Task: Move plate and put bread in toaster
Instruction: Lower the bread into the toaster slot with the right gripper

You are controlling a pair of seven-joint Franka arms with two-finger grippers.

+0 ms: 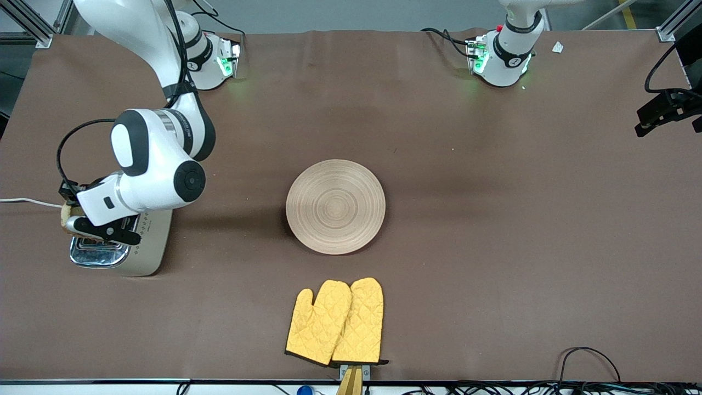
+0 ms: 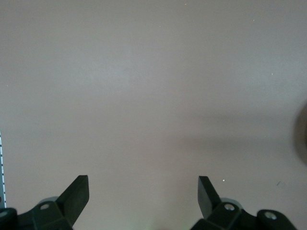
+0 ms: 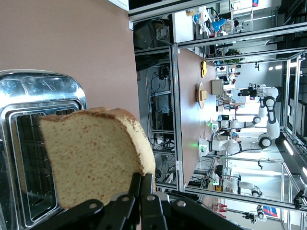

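Note:
The round wooden plate lies bare in the middle of the table. The cream toaster stands at the right arm's end of the table; its chrome top and slots show in the right wrist view. My right gripper is shut on one corner of the bread and holds the slice on edge just above the slots. In the front view the right gripper hangs over the toaster's top, with the bread peeking out beside it. My left gripper is open over bare table, holding nothing.
A pair of yellow oven mitts lies nearer the front camera than the plate. The toaster's white cord runs off the table's edge. A black device hangs at the left arm's end of the table.

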